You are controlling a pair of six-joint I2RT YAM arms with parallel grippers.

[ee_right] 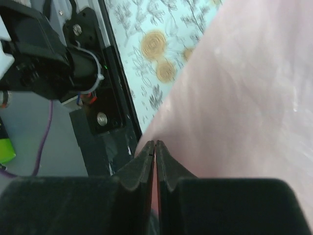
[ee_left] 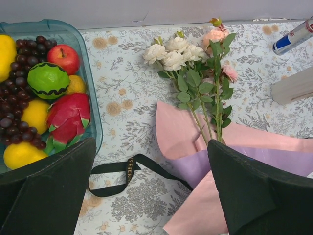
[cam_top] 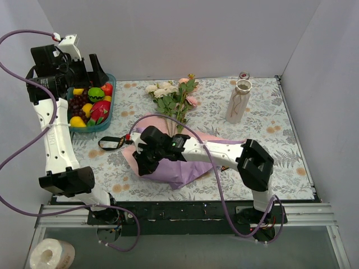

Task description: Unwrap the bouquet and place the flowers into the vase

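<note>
**Right tool** point(ee_right: 155, 144): jaws almost together, with only a thin slit between them. The edge of the pink paper point(ee_right: 244, 98) runs into the slit at the tips, so the tool is pinched on the paper. In the top view this tool point(cam_top: 146, 167) sits at the paper's near left corner, with the arm reaching across the sheet from the right.

**Left tool** point(ee_left: 151, 144): jaws spread wide, nothing between them and nothing touched. It hangs high at the far left point(cam_top: 88, 72), over the fruit tray point(cam_top: 110, 119).

**Task items**
- Paper point(cam_top: 185, 168): lies opened out at mid-surface, purple layer over pink.
- Flowers point(cam_top: 174, 98): lie flat with the stems on the paper's far edge and the heads pointing to the back wall. They are outside the vase.
- Vase point(cam_top: 238, 101): stands upright at the far right, well apart from the flowers. A small red-topped jar point(cam_top: 244, 74) stands just behind it.
- Ribbon point(cam_top: 112, 143): lies loose on the surface, left of the paper, off the bouquet.

**Edges and room**
- The near edge of the surface point(cam_top: 269, 151) and its black rail point(ee_right: 105, 117) lie just beside the right tool's tips.
- Bare surface shows between the flowers and the vase, and from the paper's right side to the right wall.
- The tray takes up the far left corner.
- White walls close off the left, back and right sides.
</note>
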